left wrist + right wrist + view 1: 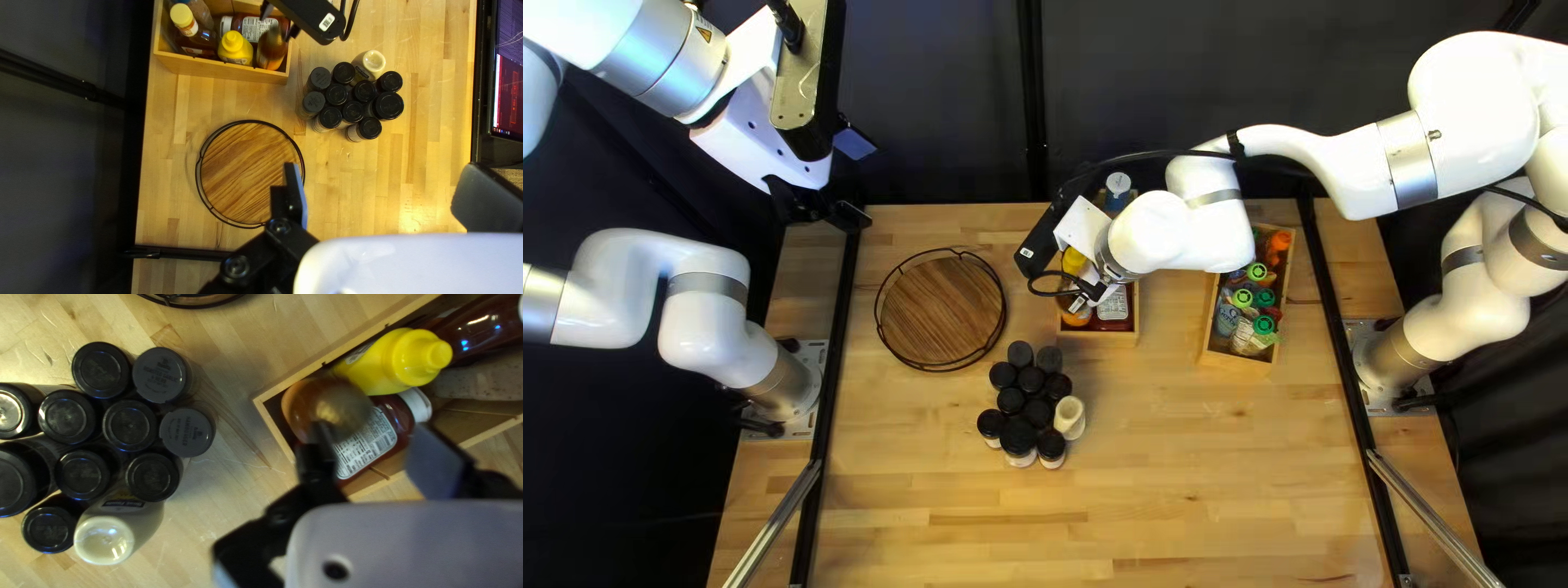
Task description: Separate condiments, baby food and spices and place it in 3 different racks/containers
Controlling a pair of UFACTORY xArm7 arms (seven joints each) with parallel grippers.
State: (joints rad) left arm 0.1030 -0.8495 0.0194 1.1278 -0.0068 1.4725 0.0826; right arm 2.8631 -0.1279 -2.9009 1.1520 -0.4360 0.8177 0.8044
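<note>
While the right claw [371, 430] stands with its fingers apart and grips nothing, it is above the wooden box [218, 71], with one finger near the amber bottle [310, 405]. That bottle, the yellow bottle [403, 356] and the red bottle [400, 411] are inside this box. I suppose the yellow one is soft to squeeze, so the hold should be gentle.

Farther out, the black-lidded jars [129, 424] stand crowded together on the bench [1176, 479], with the pale bottle [103, 540] among them at the edge. The spices seem the next work. Each jar looks light but stiff, and its smooth wall may slip or, if glass, crack. It is better to take an outer jar first, just under the lid, with both pads level, so that its neighbours do not tip.

Beyond them waits the round rack [245, 163], probably for these jars; near it, the left claw [384, 169] is raised, also open and without load.
</note>
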